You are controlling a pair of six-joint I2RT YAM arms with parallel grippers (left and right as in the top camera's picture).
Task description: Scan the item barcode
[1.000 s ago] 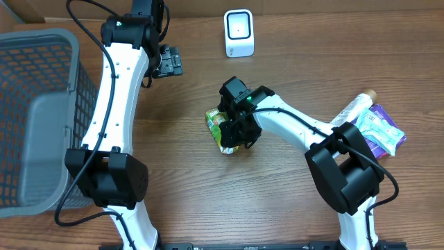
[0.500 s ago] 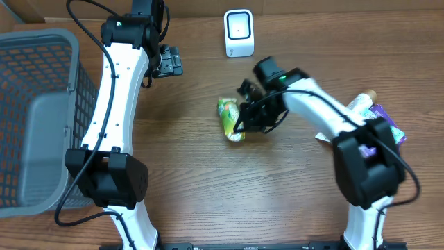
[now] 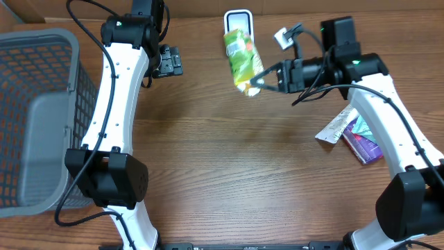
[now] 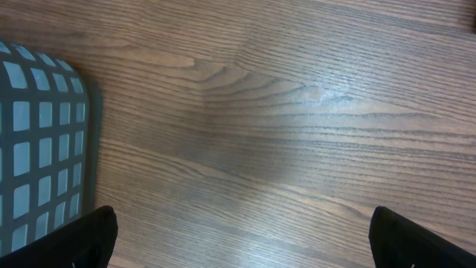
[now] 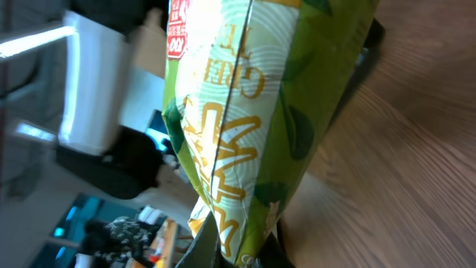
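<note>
The item, a green tea packet [image 3: 240, 55], hangs in the air at the back of the table, its top end overlapping the white barcode scanner [image 3: 238, 13]. My right gripper [image 3: 259, 82] is shut on the packet's lower end. In the right wrist view the packet [image 5: 253, 112] fills the middle, pinched at its bottom edge by the right gripper [image 5: 239, 250]. My left gripper [image 3: 168, 61] hovers at the back left, open and empty. In its own view the left gripper [image 4: 256, 242] shows only bare wood between widely parted fingertips [image 4: 89, 238].
A grey mesh basket [image 3: 41, 118] stands at the left edge, and its corner [image 4: 37, 149] shows in the left wrist view. A silver packet [image 3: 334, 127] and a purple packet [image 3: 363, 141] lie at the right, under the right arm.
The right gripper closed on the green packet on the table, lifted it and carried it back and right, up in front of the scanner. The left arm has not moved.
</note>
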